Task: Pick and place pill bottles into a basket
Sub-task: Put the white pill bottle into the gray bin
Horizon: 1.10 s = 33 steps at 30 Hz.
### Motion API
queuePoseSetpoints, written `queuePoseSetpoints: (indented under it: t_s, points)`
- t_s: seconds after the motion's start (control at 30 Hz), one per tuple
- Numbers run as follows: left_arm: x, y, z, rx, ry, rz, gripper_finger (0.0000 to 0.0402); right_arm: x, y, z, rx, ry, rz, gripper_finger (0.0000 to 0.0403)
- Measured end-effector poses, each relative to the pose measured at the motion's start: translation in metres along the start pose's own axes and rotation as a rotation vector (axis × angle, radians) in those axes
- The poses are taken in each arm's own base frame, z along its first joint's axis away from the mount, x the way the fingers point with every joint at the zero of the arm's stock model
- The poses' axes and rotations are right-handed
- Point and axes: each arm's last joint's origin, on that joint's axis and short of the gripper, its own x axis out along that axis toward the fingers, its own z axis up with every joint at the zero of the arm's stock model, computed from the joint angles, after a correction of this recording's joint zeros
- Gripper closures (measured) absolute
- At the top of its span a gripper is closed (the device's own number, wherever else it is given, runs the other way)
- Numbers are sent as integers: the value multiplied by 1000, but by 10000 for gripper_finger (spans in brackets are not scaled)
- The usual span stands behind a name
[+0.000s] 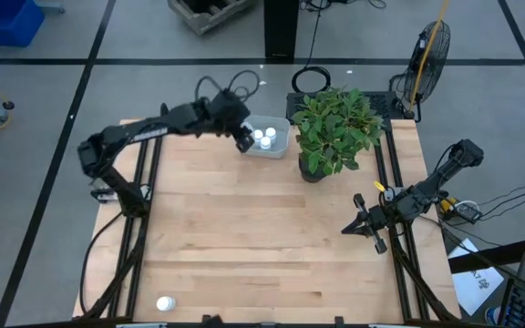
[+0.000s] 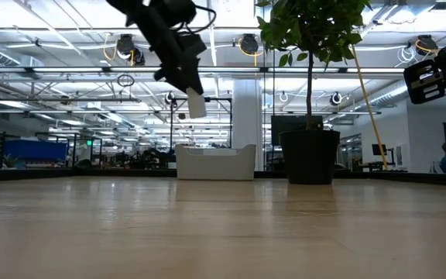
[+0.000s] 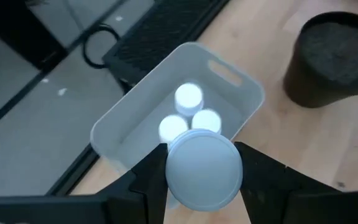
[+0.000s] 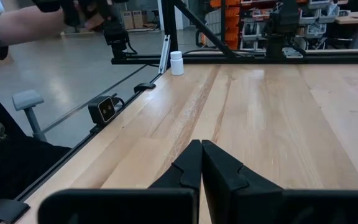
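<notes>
Pale wood planks formed the table (image 1: 262, 246), which carried everything else in the figure. The potted plant (image 1: 335, 132), leafy and green in a dark pot, stood at the table's far edge and serves here as the landmark. The left arm (image 1: 144, 135) reached in from the plant's left, across the far part of the table. The right arm (image 1: 436, 187) waited to the plant's near right, over the table's right edge.

The basket (image 1: 279, 143), a pale translucent tub with rounded corners, sat just beside the plant on its left, also at the far edge. In the low view the basket (image 2: 215, 163) and the plant's pot (image 2: 310, 155) stood side by side on the tabletop without touching.

The left gripper (image 1: 244, 137) hung above the end of the basket farthest from the plant, clear of the rim in the low view (image 2: 188, 89). Its fingers (image 3: 263, 174) were clamped on either side of a held pill bottle (image 3: 204, 168), cap toward the wrist camera. The right gripper (image 1: 365, 226) hovered near the plant's front right, its fingers (image 4: 219, 168) pressed together with nothing between them.

Three pill bottles in the basket (image 3: 188, 112) stood clustered, caps up. One lone pill bottle (image 1: 164, 303) stood upright at the near left corner of the table, well apart from the plant.
</notes>
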Motion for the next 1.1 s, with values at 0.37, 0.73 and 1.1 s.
queuePoseSetpoints:
  t_s: [0.37,0.73,1.1]
  points:
    - [56,40,24,35,154,46,237,0,0,0,0,0,0,399]
    - [89,59,12,-18,220,36,231,0,0,0,0,0,0,399]
    - [117,59,4,-16,234,39,232,0,0,0,0,1,0,399]
